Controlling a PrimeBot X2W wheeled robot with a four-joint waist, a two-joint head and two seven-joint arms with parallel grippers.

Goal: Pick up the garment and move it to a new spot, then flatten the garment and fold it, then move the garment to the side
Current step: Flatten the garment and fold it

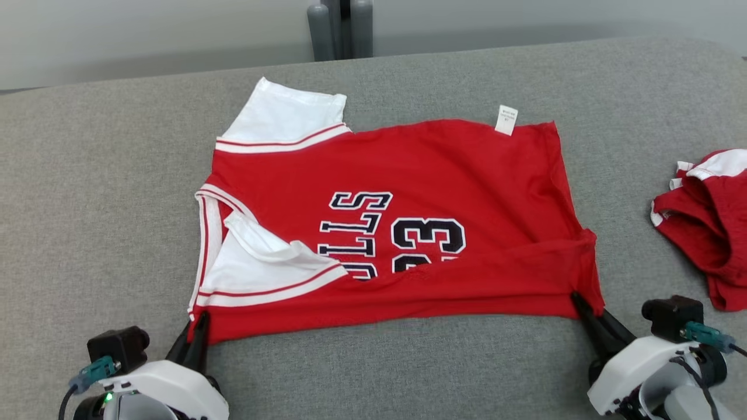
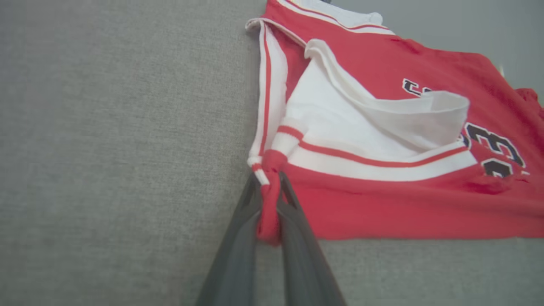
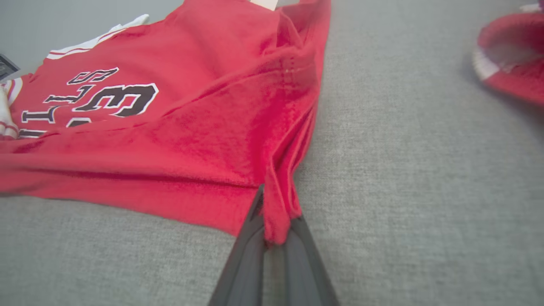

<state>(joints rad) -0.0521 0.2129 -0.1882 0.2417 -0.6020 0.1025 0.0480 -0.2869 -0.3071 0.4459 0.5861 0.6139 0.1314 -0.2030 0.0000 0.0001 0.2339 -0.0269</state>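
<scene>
Two low grippers (image 1: pixel 201 319) (image 1: pixel 575 297) tight on garment (image 1: pixel 467 175) corners.

Two red garments are counted, a spread jersey (image 1: pixel 455 169) and a crumpled garment (image 1: pixel 709 216), and two grippers, left gripper (image 1: pixel 200 319) and right gripper (image 1: pixel 579 300).
</scene>
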